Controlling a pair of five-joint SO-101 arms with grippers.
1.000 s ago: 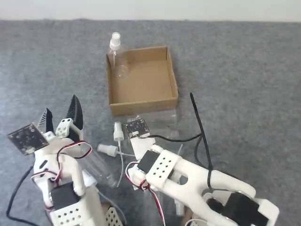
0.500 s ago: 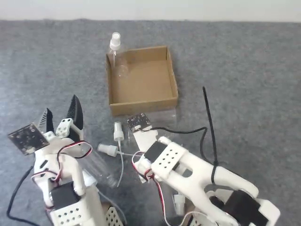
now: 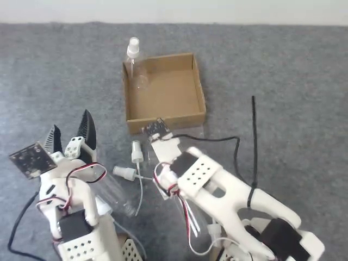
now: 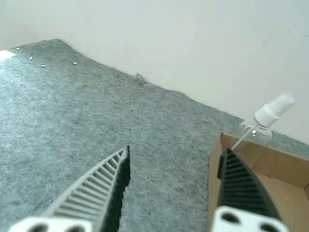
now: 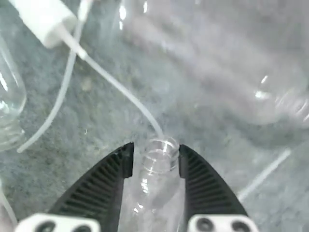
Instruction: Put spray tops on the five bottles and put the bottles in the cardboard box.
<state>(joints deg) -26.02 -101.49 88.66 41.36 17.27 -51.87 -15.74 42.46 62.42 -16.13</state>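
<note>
A clear bottle (image 5: 157, 166) with a bare, open mouth sits between the fingers of the right gripper (image 5: 154, 149), which clasp its neck from both sides just under the rim. From the wrist view it is hard to say whether the bottle rests on the table (image 3: 283, 81) or hangs slightly off its grey carpet. A thin tube (image 5: 116, 92) runs from a loose spray top (image 5: 43, 17) up to the mouth, its end at the rim. Two more uncapped bottles lie close by on the carpet: a large bottle (image 5: 217, 58) beyond the held one and a side bottle (image 5: 9, 106) next to the tube.

In the high view the right arm (image 3: 217, 190) reaches across the middle of the table from its near edge, its wrist just short of the near wall of the cardboard box (image 3: 163, 120). Beside the wrist, toward the left arm, a second spray top (image 3: 136, 152) lies with its tube trailing toward the near edge.

The box stands in the middle of the table, toward the far edge. A capped bottle (image 3: 134, 57) stands upright at the box's far left corner, apparently just inside it.

The left gripper (image 3: 70, 122) is raised near the table's near left corner, its fingers spread wide with nothing between them, pointing toward the far edge, past the left side of the box.
</note>
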